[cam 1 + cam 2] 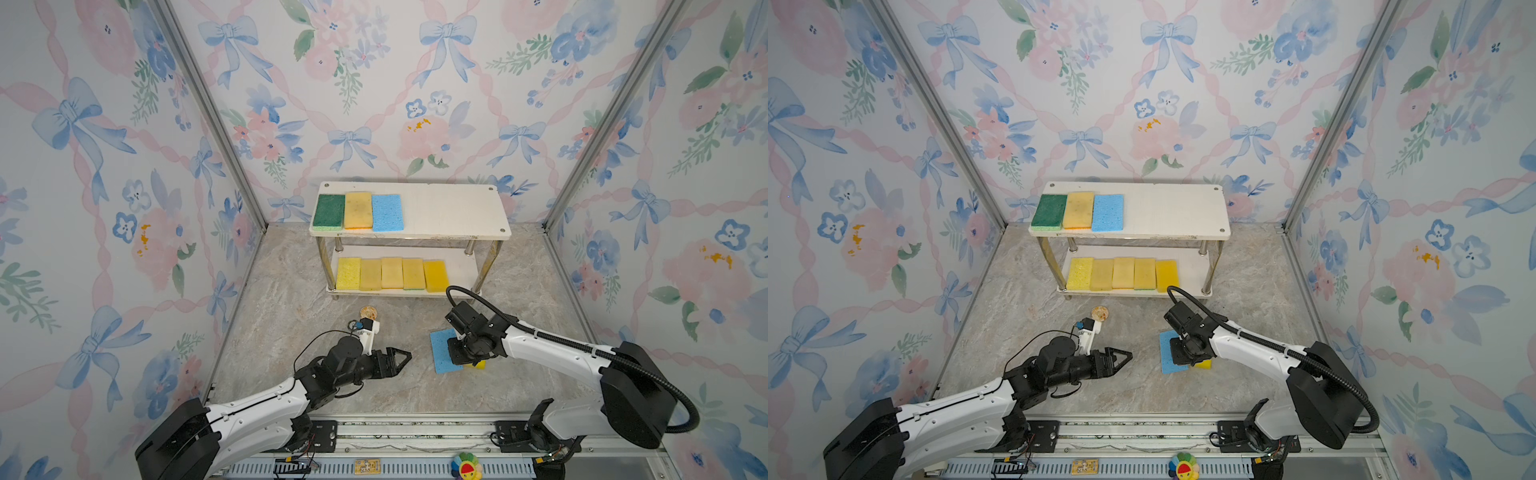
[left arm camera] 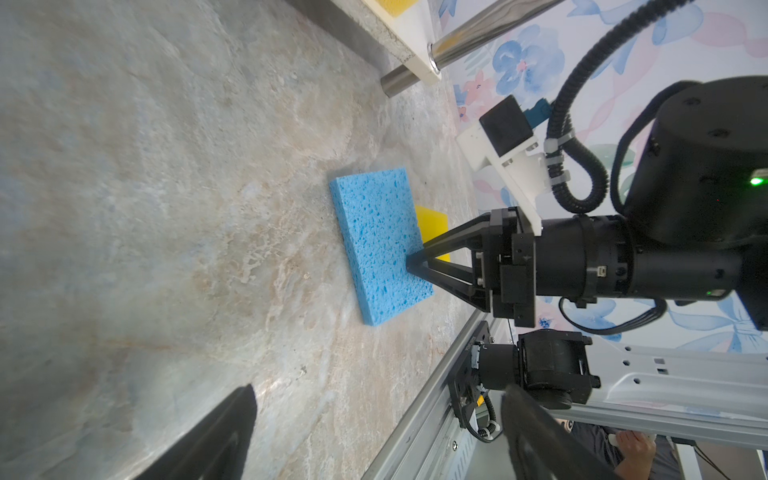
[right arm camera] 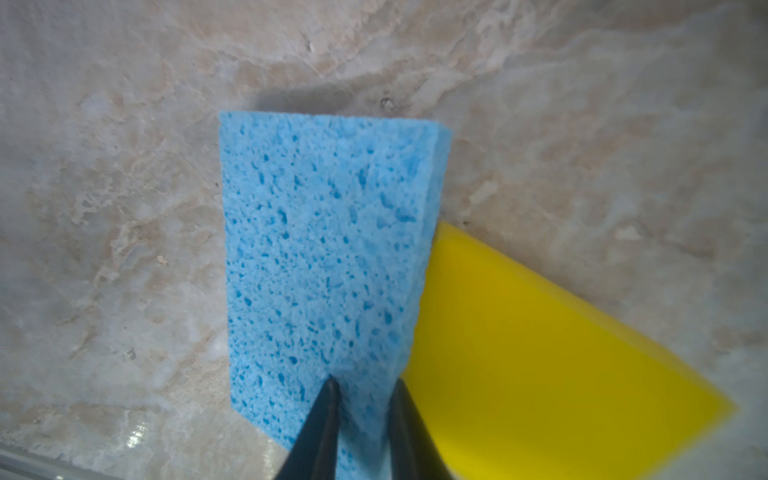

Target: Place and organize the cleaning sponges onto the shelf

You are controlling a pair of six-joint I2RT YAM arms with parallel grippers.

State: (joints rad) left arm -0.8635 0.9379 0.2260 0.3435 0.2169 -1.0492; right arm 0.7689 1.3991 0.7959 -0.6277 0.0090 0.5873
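A: Where is the loose blue sponge point(image 3: 324, 232)?
B: Down on the surface point(image 1: 291, 374), right at the tips of the right end effector point(image 3: 365, 380). The two fingers are clenched on it, pinching foam along one long edge.

A: Anything against it?
B: A bright yellow sponge point(image 3: 540, 353), touching that same long edge, just beside the outer finger. I cannot tell whether the blue one overlaps it.

A: And the shelf point(image 1: 457, 208)?
B: Well beyond the right end effector, against the back wall. The top board holds a green sponge point(image 1: 328, 212), a pale yellow sponge point(image 1: 358, 210) and a shelved blue sponge point(image 1: 387, 212), side by side at the end farthest from that end effector. The rest of the board is bare. On the lower board, a row of five yellow sponges point(image 1: 390, 273), edges touching.

A: Left end effector point(image 1: 401, 362)?
B: Released, fingers spread, nothing between them. It hovers low over the surface, pointing at the loose blue sponge but apart from it.

A: Anything else?
B: A small round disc point(image 1: 368, 312) on the surface, beyond the left end effector on the shelf side.
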